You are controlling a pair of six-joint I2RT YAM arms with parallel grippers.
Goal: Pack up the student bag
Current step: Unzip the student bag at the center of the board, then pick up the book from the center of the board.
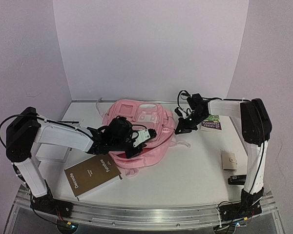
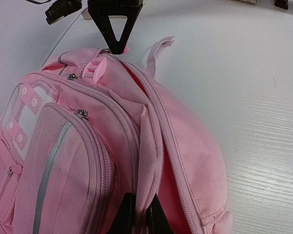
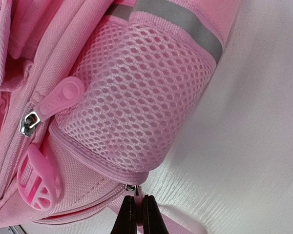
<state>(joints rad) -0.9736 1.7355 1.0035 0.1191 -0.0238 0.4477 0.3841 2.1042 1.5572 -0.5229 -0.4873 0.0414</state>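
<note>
now left gripper (image 2: 139, 214) pinches student bag (image 2: 88, 146) opening edge; right gripper (image 3: 136, 209) jaws pressed together, seemingly on zipper pull (image 3: 132, 188).

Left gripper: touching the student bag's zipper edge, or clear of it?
Touching. In the left wrist view the left gripper is shut on a fold of pink fabric of the student bag, beside its open zipper; no gap shows.

Our left arm (image 1: 63, 136) and right arm (image 1: 229, 108) both reach inward, elbows out. Left gripper (image 2: 139, 214) is pinched closed on the student bag (image 2: 88, 146) edge; right gripper (image 3: 136, 209) is clamped on its far end.
</note>
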